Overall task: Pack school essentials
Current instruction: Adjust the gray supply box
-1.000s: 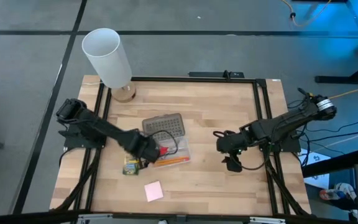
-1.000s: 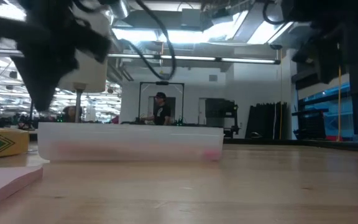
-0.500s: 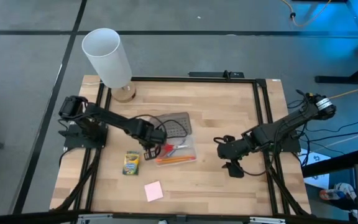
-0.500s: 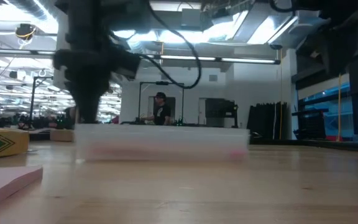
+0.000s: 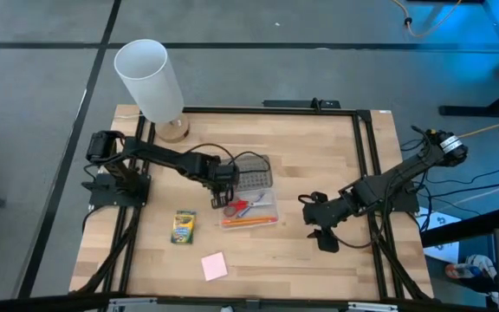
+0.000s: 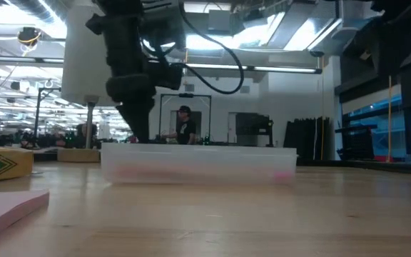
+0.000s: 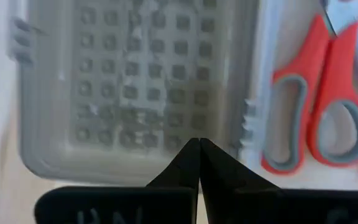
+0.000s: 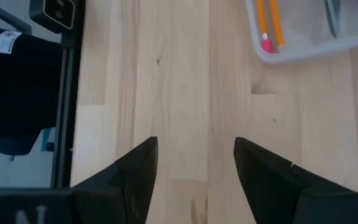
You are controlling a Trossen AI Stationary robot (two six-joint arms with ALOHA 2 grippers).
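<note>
Your left gripper point(image 7: 199, 144), fingers pressed together on nothing, hovers over the grey dotted lid point(image 7: 135, 87) of the clear case point(image 5: 251, 211). Inside the tray lie the red-handled scissors point(image 7: 316, 99), the orange pencil point(image 5: 248, 222) and the blue pen point(image 5: 255, 204). The crayon box point(image 5: 183, 227) and pink sticky-note pad point(image 5: 215, 265) sit outside on the table point(image 5: 310, 147), as the high view shows. Your right gripper point(image 8: 194, 165) waits, fingers spread, near the case; its wrist view catches the pencil's pink eraser point(image 8: 266, 45).
</note>
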